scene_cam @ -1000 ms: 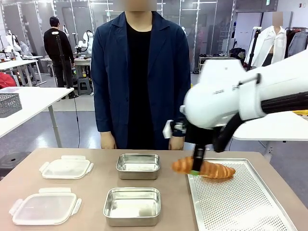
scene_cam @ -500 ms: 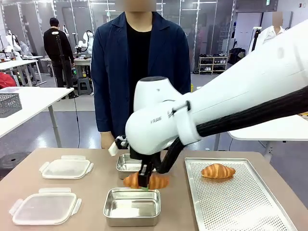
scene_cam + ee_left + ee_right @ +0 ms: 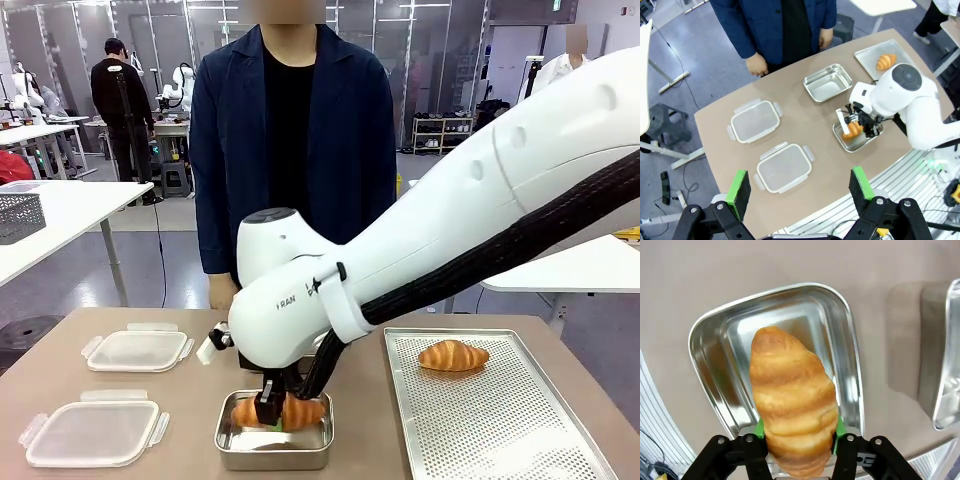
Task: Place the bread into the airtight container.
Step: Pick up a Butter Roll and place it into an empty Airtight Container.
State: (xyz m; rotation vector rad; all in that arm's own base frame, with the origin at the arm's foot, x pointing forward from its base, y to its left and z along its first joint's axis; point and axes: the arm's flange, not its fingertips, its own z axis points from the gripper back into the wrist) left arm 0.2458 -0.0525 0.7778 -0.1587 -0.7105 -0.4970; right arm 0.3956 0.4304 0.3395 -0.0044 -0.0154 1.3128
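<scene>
Two croissants in the front view: one croissant (image 3: 303, 410) clamped in the right claw (image 3: 272, 418), right over the near container (image 3: 272, 452); the second croissant (image 3: 453, 354) on the tray (image 3: 500, 430), well to that claw's right. Left wrist view: left claw (image 3: 801, 187) spread apart, empty; beyond it on the surface (image 3: 805, 125), two lids (image 3: 784, 167) (image 3: 754, 121) and two containers (image 3: 856, 146) (image 3: 828, 82). Right wrist view: croissant between the pads (image 3: 759, 429), container directly beneath.

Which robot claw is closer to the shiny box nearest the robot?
Right. The right gripper holds a croissant just over that metal box. The left gripper hangs open high above the table, far from it.
</scene>
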